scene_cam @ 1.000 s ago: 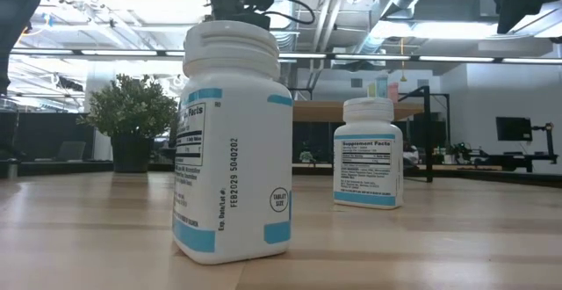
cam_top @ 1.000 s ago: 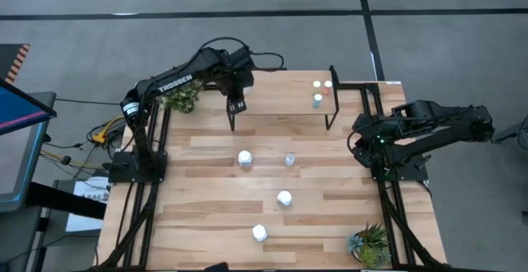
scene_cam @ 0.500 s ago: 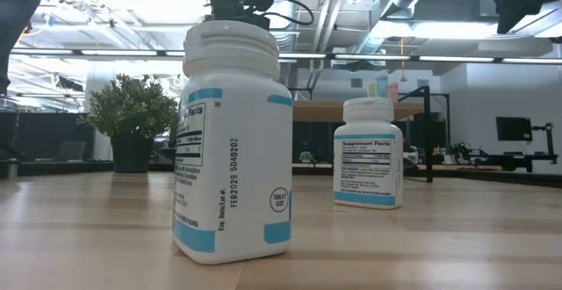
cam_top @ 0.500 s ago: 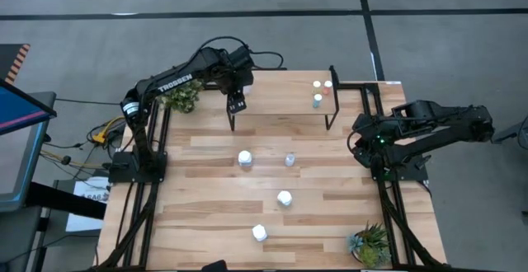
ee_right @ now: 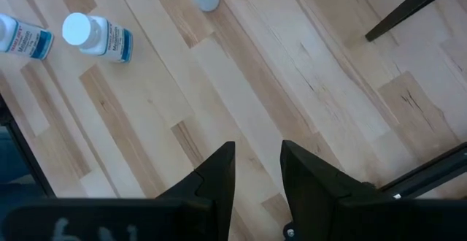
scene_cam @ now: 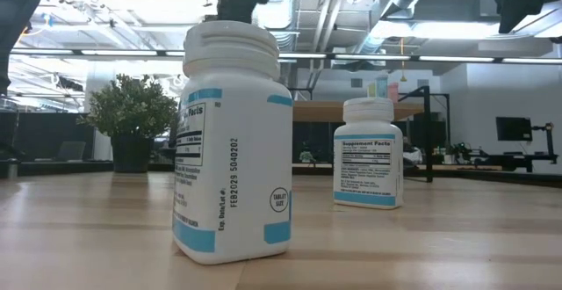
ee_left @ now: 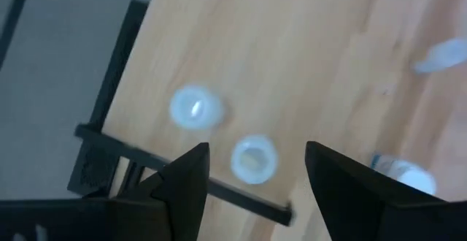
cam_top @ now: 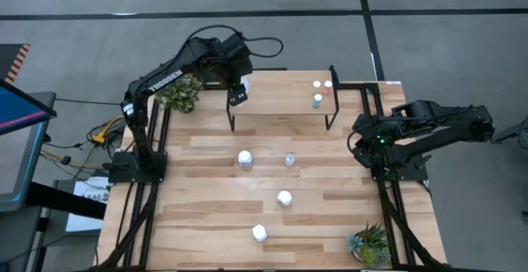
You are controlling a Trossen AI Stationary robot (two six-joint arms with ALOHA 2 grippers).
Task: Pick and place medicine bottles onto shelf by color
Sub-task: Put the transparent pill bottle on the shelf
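The shelf (cam_top: 280, 95) stands at the table's far side, with three small bottles (cam_top: 320, 89) on its right end. Three white bottles (cam_top: 245, 158) (cam_top: 285, 198) (cam_top: 259, 233) and a small pale-blue one (cam_top: 289, 160) stand upright on the table. My left gripper (cam_top: 238, 97) hovers over the shelf's left end, open and empty; its wrist view (ee_left: 255, 153) looks down on white bottle caps (ee_left: 195, 108). My right gripper (ee_right: 257, 147) waits at the table's right edge (cam_top: 371, 140), narrowly open and empty.
One potted plant (cam_top: 183, 95) stands at the far left by the left arm, and another (cam_top: 369, 246) at the near right corner. In the low view a white bottle (scene_cam: 233, 141) stands close in front and another (scene_cam: 369, 154) farther back.
My left gripper has risen and gone a little toward the table's far edge, over the shelf's left end. The bottles have not moved.
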